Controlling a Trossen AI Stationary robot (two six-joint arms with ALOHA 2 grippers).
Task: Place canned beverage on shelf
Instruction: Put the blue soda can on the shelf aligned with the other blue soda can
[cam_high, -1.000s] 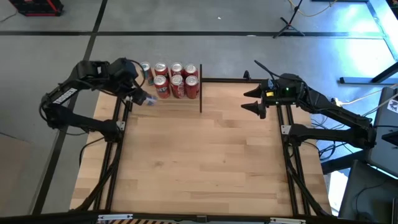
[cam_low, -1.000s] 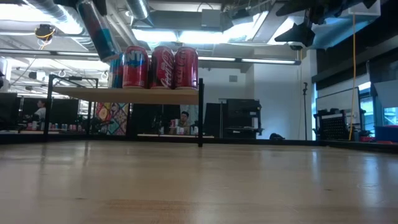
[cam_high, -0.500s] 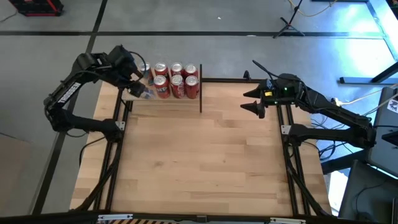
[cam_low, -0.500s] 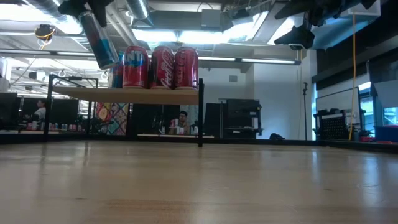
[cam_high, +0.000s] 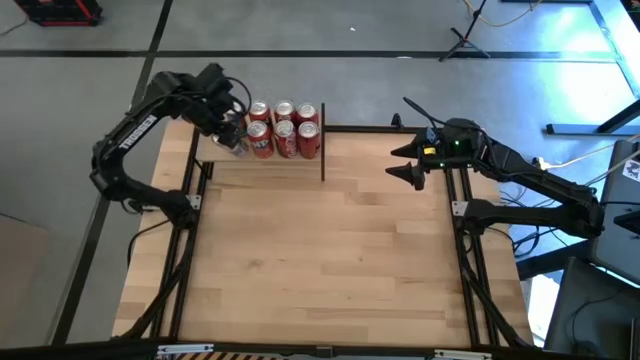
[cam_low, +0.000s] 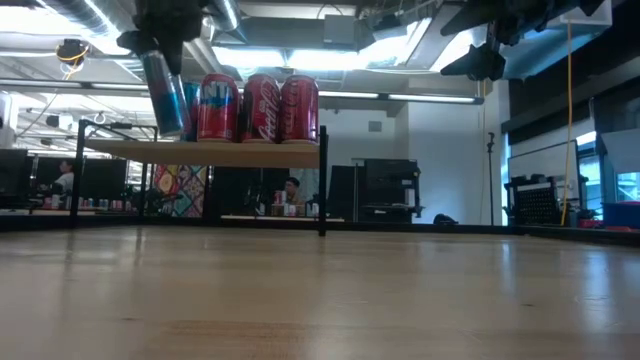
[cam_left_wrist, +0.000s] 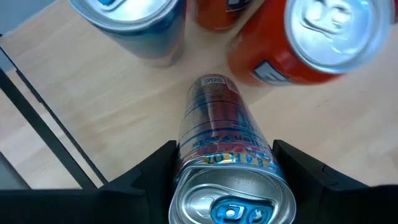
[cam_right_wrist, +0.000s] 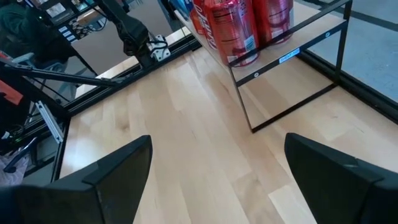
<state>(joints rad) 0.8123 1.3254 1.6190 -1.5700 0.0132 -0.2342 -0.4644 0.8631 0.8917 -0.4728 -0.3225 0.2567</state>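
L gripper (cam_left_wrist: 224, 171) grips can (cam_left_wrist: 221, 134); can base hidden fm wrist.

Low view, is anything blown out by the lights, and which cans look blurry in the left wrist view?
Low view: ceiling lights glare white behind the red cans; the tabletop close up is soft. Left wrist view: the held can is fairly sharp, while the red can and the blue can beyond blur.

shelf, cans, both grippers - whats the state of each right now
shelf: upright on the table, cans on top
red cans: upright, grouped on the shelf
blue can: held tilted, above the shelf's left part, not set down
left gripper: shut on blue can
right gripper: open, empty, clear of the shelf
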